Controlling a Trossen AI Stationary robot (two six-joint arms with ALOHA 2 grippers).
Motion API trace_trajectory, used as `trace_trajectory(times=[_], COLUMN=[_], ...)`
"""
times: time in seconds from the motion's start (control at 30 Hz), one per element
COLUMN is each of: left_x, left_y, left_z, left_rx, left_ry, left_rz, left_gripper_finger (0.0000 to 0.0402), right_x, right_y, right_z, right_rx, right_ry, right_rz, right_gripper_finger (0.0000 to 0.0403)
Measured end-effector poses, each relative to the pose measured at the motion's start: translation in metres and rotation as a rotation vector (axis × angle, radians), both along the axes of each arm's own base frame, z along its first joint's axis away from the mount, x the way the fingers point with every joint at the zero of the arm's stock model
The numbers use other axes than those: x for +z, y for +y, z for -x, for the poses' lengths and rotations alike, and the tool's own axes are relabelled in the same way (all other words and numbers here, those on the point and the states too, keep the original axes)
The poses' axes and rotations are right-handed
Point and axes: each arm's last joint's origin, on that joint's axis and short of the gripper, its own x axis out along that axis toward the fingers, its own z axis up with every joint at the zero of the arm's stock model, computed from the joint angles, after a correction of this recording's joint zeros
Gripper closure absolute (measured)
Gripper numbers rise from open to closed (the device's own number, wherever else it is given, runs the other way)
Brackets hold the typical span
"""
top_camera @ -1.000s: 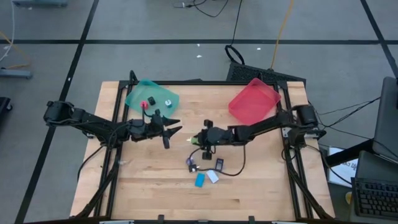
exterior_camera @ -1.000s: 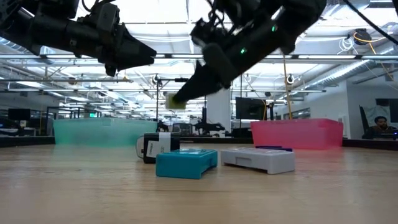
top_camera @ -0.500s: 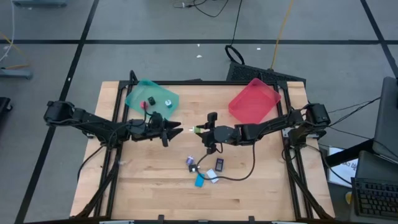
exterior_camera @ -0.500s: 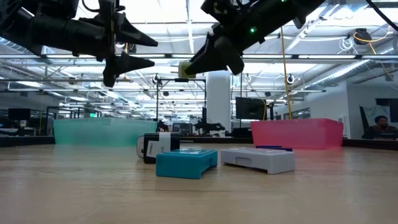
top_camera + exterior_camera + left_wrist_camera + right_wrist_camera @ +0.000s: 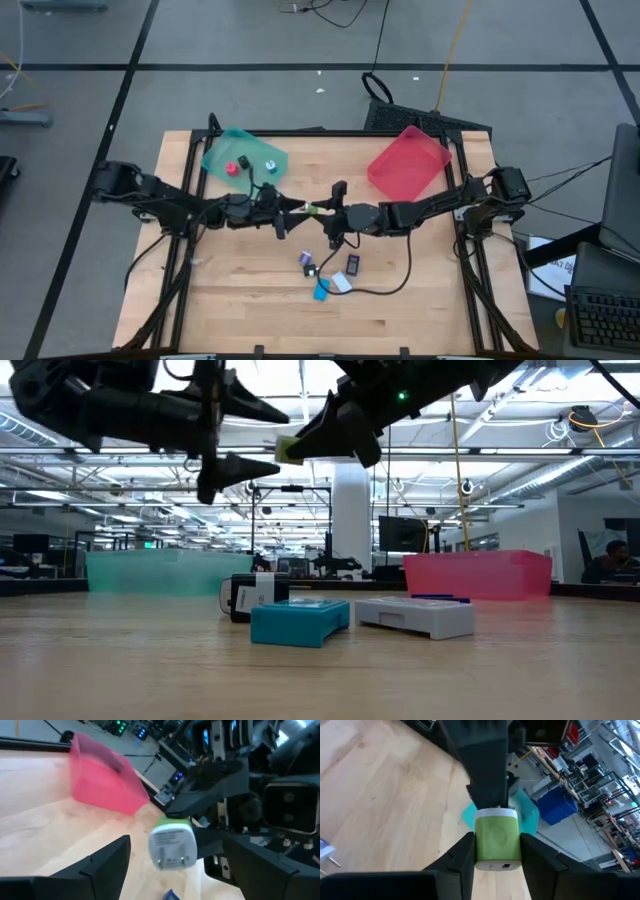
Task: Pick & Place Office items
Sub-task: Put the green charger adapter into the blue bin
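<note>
A small green-and-white plug-like office item hangs above the table's middle, with my right gripper shut on it. My left gripper comes from the table's left and is open. Its two fingers stand either side of the item's white pronged end without touching it. Several more small items lie on the wood nearer the front: a blue block, a white one and dark ones. The teal tray holds a red piece and two others. My right gripper pinches the item's green body by its two opposite sides between its two fingers. The fingers come nearly level from the table's right. The item is lifted clear of the table, its white end pointing at my left gripper.
The red tray sits at the far right of the table and the teal tray at the far left. A dark cable from the right arm loops over the wood beside the loose items.
My right gripper has risen with the green item and rolled about its own axis. My left gripper has moved toward the table's right, up to the item, has rolled, and its fingers have opened wider.
</note>
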Motion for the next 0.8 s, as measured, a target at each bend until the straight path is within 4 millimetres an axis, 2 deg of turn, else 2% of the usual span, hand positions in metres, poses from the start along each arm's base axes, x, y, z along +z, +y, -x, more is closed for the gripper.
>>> trace_trajectory(times=[0.2, 0.4, 0.57, 0.73, 0.8], left_x=[0.006, 0.006, 0.005, 0.005, 0.005], left_y=[-0.002, 0.001, 0.004, 0.009, 0.011], left_z=[-0.028, -0.035, -0.035, -0.035, -0.035], left_rx=[-0.016, -0.032, -0.028, -0.029, -0.038], left_ry=[0.006, 0.037, 0.042, 0.047, 0.047], left_rz=[-0.047, -0.023, 0.008, -0.006, -0.025], left_gripper_finger=[0.0096, 0.013, 0.0183, 0.0257, 0.0268], right_x=[0.0, -0.002, -0.002, -0.002, -0.002], right_y=[0.0, 0.0, 0.0, 0.0, 0.0], right_z=[0.0, 0.001, 0.002, 0.002, 0.002], right_rx=[-0.013, -0.027, -0.029, -0.034, -0.045], right_ry=[0.004, 0.023, 0.026, 0.023, 0.018], right_rz=[0.001, 0.009, 0.009, -0.002, -0.017], right_gripper_finger=[0.0286, 0.0286, 0.0286, 0.0286, 0.0275])
